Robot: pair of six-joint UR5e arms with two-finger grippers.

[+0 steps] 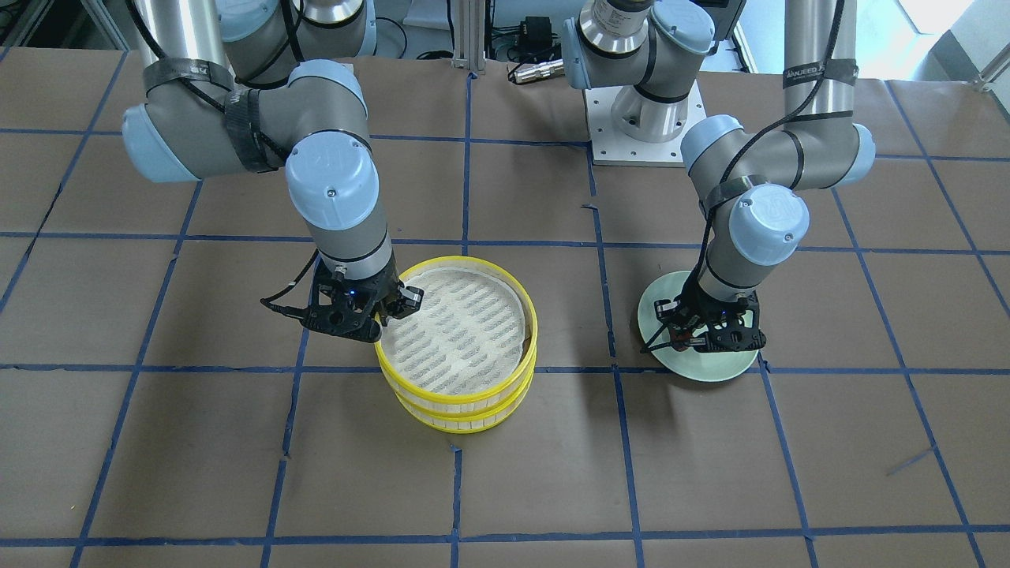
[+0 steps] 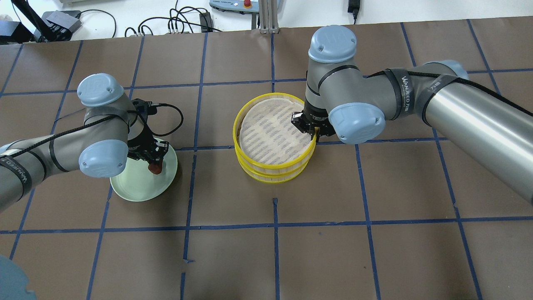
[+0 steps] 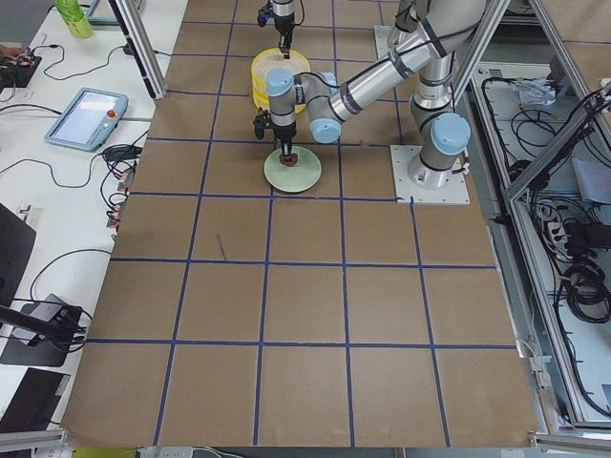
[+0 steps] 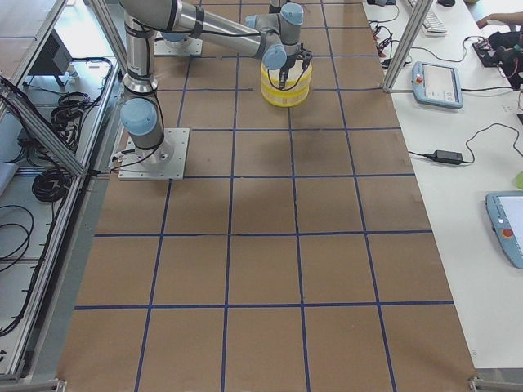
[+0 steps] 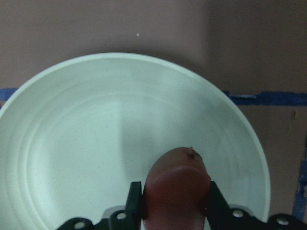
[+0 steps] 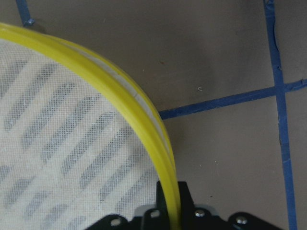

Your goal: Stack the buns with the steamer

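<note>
A reddish-brown oval bun (image 5: pixel 176 187) sits between the fingers of my left gripper (image 2: pixel 153 160), low over the pale green plate (image 2: pixel 137 187). I cannot tell if the bun touches the plate. The yellow steamer (image 2: pixel 275 166) stands mid-table as two stacked tiers. The top tier holds only a pale striped liner (image 2: pixel 270 133). My right gripper (image 2: pixel 313 134) is shut on the top tier's rim (image 6: pixel 120 91) at its right side. The white bun is hidden.
The table is brown paper with a grid of blue tape (image 2: pixel 275 229). The left arm's cable (image 2: pixel 175 112) loops over the table behind the plate. The arm's base plate (image 1: pixel 645 126) stands at the robot side. Tablets and cables lie on side benches.
</note>
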